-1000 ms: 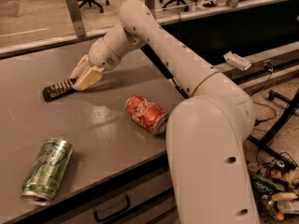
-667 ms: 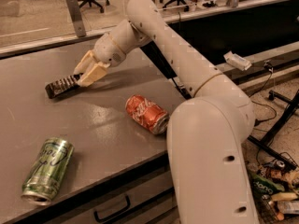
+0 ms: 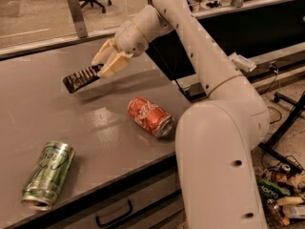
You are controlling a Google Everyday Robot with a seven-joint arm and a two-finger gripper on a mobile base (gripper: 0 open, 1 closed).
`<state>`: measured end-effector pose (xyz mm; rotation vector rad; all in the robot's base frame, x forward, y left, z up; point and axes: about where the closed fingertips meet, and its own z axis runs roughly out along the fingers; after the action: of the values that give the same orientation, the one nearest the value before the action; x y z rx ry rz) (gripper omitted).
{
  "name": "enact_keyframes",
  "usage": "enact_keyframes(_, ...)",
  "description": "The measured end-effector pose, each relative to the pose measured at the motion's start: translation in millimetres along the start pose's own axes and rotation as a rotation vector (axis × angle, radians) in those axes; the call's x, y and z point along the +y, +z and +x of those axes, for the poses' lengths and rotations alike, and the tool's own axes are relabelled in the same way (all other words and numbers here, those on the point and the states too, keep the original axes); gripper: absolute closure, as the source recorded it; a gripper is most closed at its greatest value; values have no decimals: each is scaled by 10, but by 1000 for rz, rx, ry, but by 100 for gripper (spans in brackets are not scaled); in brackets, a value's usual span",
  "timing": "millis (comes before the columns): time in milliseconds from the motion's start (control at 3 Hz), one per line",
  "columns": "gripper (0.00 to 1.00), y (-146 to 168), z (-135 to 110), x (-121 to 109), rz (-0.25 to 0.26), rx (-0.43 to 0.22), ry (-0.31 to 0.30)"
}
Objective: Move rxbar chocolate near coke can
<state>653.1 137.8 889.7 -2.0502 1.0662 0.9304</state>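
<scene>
My gripper [image 3: 101, 67] is shut on one end of the rxbar chocolate [image 3: 80, 78], a flat black bar with white stripes. It holds the bar lifted above the grey table [image 3: 28, 109], with the bar sticking out to the left and casting a shadow below. The coke can [image 3: 149, 117], red-orange with white script, lies on its side on the table, down and to the right of the bar, close to the front edge.
A green can [image 3: 47, 173] lies on its side at the front left of the table. My white arm and base [image 3: 219, 142] fill the right side. A drawer handle [image 3: 113, 217] sits below the table's front edge. Clutter lies on the floor at right.
The gripper has lifted the rxbar off the table and carried it to the right, toward the coke can. The cans have not moved.
</scene>
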Motion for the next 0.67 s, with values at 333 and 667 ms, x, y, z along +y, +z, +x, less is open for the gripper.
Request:
enact_keyframes(333,100,-359,38,137,41,15,-13)
enact_keyframes(667,100,-591,127,301,52,32,-14)
